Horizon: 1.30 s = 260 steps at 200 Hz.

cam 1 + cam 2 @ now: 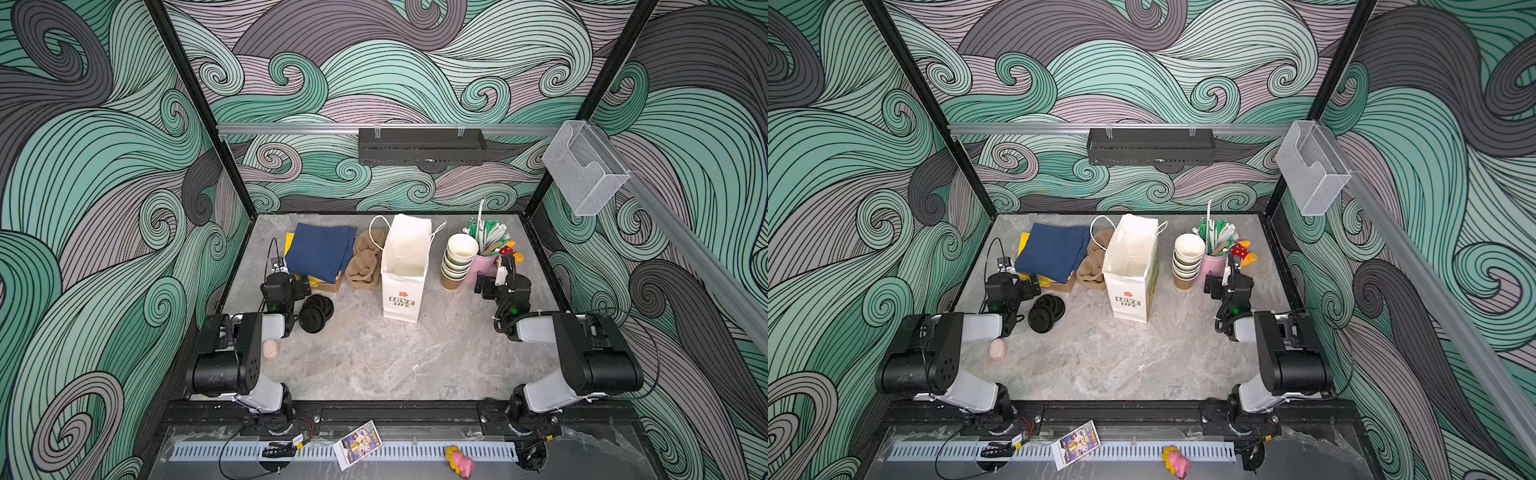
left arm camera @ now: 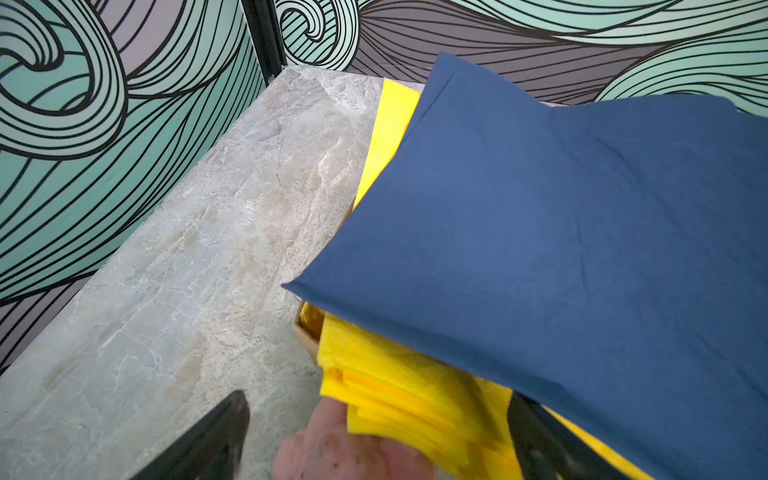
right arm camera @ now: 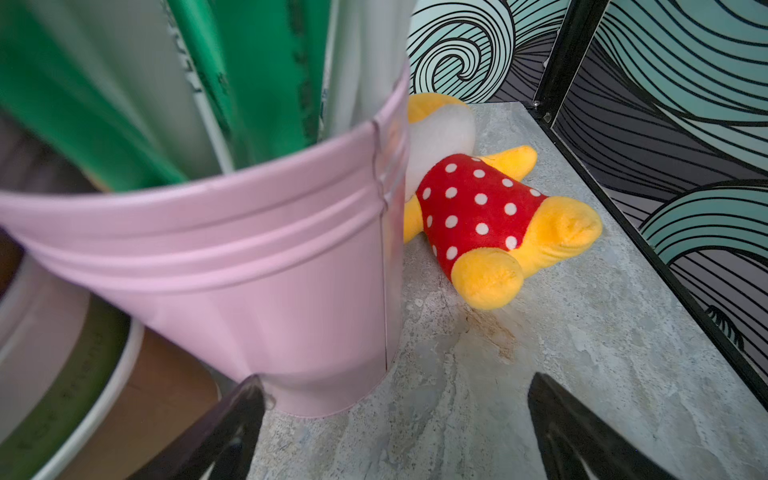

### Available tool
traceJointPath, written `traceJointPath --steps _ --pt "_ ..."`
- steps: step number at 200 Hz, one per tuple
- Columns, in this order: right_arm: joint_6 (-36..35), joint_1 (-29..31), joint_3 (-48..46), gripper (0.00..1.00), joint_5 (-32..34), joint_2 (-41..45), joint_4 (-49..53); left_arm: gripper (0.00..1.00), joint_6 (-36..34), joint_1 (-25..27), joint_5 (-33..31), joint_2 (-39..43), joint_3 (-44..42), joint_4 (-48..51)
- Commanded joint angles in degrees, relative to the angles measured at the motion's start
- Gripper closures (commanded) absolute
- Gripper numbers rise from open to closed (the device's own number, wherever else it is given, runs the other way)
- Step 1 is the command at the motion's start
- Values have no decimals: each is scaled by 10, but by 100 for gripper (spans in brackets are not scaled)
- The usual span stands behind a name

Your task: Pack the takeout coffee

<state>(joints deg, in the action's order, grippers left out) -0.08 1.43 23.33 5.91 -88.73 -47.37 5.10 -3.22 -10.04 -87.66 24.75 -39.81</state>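
Grey marbled surface (image 1: 374,365); swirl-patterned green-grey walls (image 1: 415,62). Left tool (image 2: 374,444), right tool (image 3: 399,432): both spread wide, gripping nothing.

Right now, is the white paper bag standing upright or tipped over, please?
Upright: the white paper bag stands on its base, its open mouth facing up.

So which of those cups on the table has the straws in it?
The pink cup, standing just beside the stacked green-patterned paper cups. It alone is plain pink and holds the wrapped straws.
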Motion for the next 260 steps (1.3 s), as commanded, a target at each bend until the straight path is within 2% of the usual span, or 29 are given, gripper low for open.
traceJointPath --steps 1,170,184,193,205,222,244,260 --pt "-10 1 -3 1 -5 9 -10 1 -7 3 -4 7 15 9" --pt "-11 1 -5 1 -6 9 -12 1 -5 3 -5 7 17 12" --pt "1 2 -8 1 29 21 -22 1 -10 3 -2 9 14 7" --pt "11 0 -2 1 46 60 26 1 -23 3 14 18 20 19" --pt "9 -6 20 1 31 117 119 2 -34 4 39 48 42 83" --pt "7 -6 35 1 32 175 179 1 -5 6 16 102 84 203" --pt "40 -6 65 1 36 231 270 1 21 6 11 171 70 217" --pt "102 -7 103 1 84 254 377 2 52 6 8 224 67 246"
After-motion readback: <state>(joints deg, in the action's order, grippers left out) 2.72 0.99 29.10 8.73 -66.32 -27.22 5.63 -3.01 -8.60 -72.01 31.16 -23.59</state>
